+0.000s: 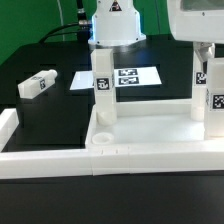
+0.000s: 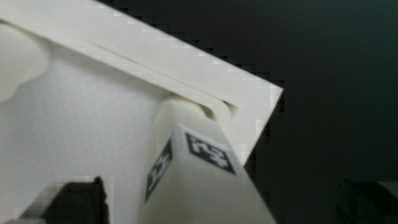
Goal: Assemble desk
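Desk top (image 1: 150,128): one, foreground, long axis across the exterior view.
Legs: four seen.
- left leg (image 1: 103,85) and right leg (image 1: 214,98): upright in its far corner sockets.
- another leg at the right, nearer the exterior view: upright.
- loose leg (image 1: 38,84): lying farther back on the table.

Gripper (image 1: 207,55): fingers spread, apparently clear of the right leg directly below.

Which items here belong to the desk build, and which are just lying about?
Job: desk top; upright leg at exterior view's left; two upright legs at exterior view's right; loose leg, lying flat.
Lying about: marker board; border rails.
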Available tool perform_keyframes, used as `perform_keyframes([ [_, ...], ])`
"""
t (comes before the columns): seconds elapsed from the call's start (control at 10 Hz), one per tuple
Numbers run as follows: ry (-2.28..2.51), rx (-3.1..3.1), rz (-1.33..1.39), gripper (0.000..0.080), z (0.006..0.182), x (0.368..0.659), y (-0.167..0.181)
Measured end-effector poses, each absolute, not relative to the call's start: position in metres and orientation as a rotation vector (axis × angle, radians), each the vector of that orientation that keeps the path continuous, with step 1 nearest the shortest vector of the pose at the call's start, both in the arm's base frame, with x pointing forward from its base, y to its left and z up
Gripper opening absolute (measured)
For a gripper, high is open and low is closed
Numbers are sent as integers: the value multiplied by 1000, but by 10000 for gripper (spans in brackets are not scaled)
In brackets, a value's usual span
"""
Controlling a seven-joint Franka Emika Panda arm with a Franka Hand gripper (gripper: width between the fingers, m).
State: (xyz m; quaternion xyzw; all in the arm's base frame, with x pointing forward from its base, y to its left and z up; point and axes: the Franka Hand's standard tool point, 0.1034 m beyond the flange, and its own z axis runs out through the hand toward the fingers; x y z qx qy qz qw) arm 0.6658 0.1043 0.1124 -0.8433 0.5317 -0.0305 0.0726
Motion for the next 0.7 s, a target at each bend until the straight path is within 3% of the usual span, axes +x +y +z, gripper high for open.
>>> perform_keyframes([
  [0.2, 1342, -2694, -117, 649, 112, 666, 103],
  [0.4, 754, -2968, -165, 649, 112, 674, 104],
  [0.6, 745, -2970, -160, 649, 109, 674, 108],
  [0.7, 763, -2966, -159, 525, 109, 674, 108],
])
